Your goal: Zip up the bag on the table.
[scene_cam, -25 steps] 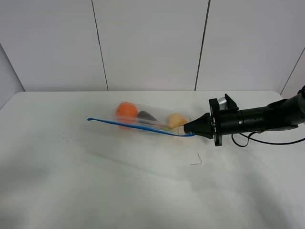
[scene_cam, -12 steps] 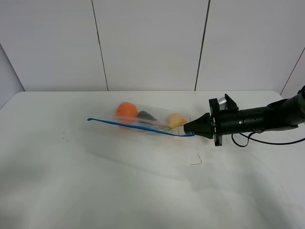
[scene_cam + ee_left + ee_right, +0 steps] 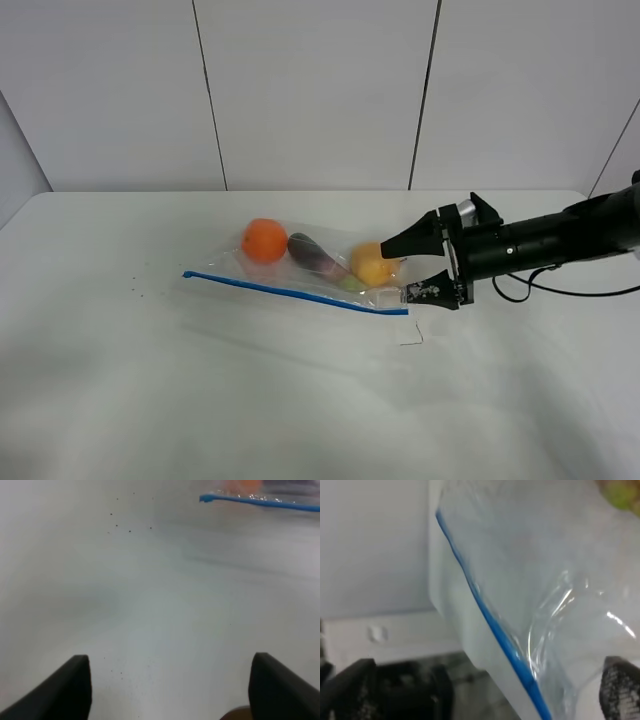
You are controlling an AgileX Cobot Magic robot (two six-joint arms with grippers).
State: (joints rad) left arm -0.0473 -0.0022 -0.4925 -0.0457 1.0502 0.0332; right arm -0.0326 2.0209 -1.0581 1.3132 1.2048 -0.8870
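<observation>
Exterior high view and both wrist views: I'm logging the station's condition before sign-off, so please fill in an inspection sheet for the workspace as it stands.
Surface: white table, matte, a few dark specks toward its left side.
Job's things: clear bag lying flat, blue zipper strip along its near edge; an orange fruit, a dark purple item and a yellow-orange fruit show through it.
Clutter: small thin mark on the table near the bag's right corner.
End effectors: right end effector open, jaws spread at the bag's right end; left end effector open over bare table.
Cables: black cable trailing behind the right arm.
Surroundings: pale panelled wall.
</observation>
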